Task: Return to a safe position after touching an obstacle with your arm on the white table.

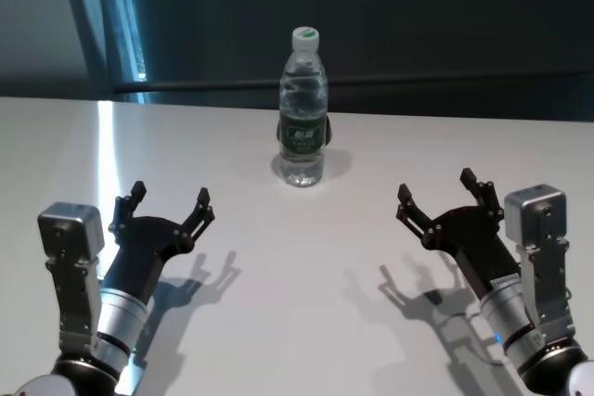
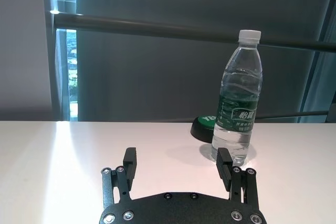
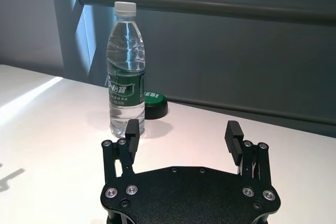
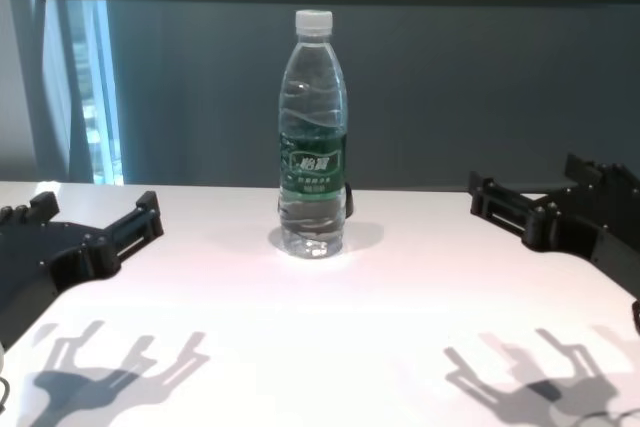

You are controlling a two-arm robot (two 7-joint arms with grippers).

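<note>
Head view | bottle (image 1: 303,108) upright, green disc (image 3: 155,104) behind | both end effectors (image 1: 163,207) (image 1: 444,196) spread, apart

Head view: high, angled down, bottle (image 1: 303,108) at 12 o'clock on white table (image 1: 297,303). Chest view: low, near level, closer. Left wrist view: behind left gripper (image 2: 178,163), bottle at 1 o'clock. Right wrist view: behind right gripper (image 3: 184,136), bottle at 11 o'clock. Bottle shared by all four.

I am holding my left gripper (image 1: 167,206) and my right gripper (image 1: 444,194) low and forward at either side, fingers spread wide, gripping nothing.
</note>
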